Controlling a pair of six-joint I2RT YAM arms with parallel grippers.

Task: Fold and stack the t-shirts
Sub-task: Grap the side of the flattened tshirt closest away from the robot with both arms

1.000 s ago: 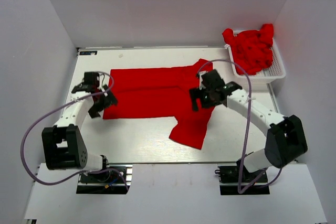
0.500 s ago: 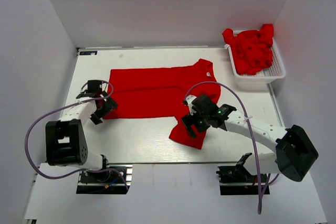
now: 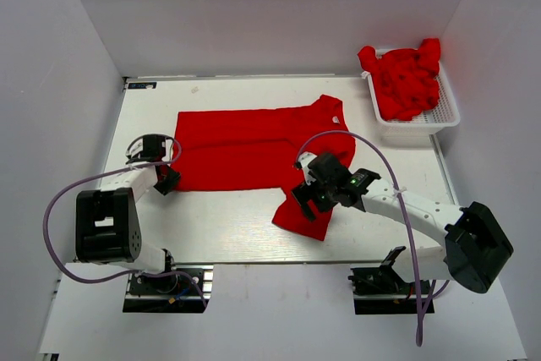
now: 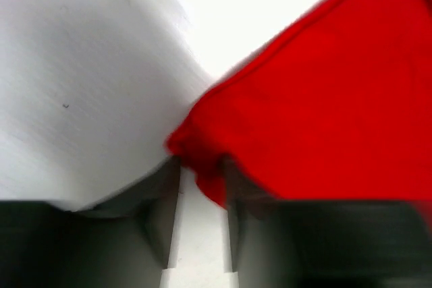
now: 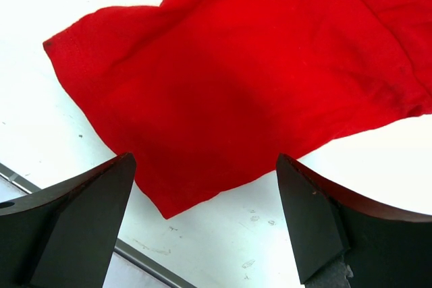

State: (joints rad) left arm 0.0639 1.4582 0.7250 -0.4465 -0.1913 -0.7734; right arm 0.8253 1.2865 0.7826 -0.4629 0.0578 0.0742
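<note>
Fingers of the left gripper (image 4: 199, 187) stand half closed around the near-left hem corner of the spread t-shirt (image 3: 245, 150), by the left edge of the tabletop (image 3: 228, 217); whether they pinch it I cannot tell. The right gripper (image 5: 204, 161) hangs wide open and empty over its near sleeve. More t-shirts (image 3: 406, 78) fill the white slotted basket (image 3: 446, 112) at the far-right corner.

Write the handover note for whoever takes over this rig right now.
Left gripper: jaws stand narrow around the near left corner of the spread t-shirt; firm grip unclear.
Right gripper: open above that shirt's near sleeve, holding nothing.
Other t-shirts: heaped in the basket.
Done: one shirt spread on the table.
Left: folding it, the basket's shirts, the stack.
</note>
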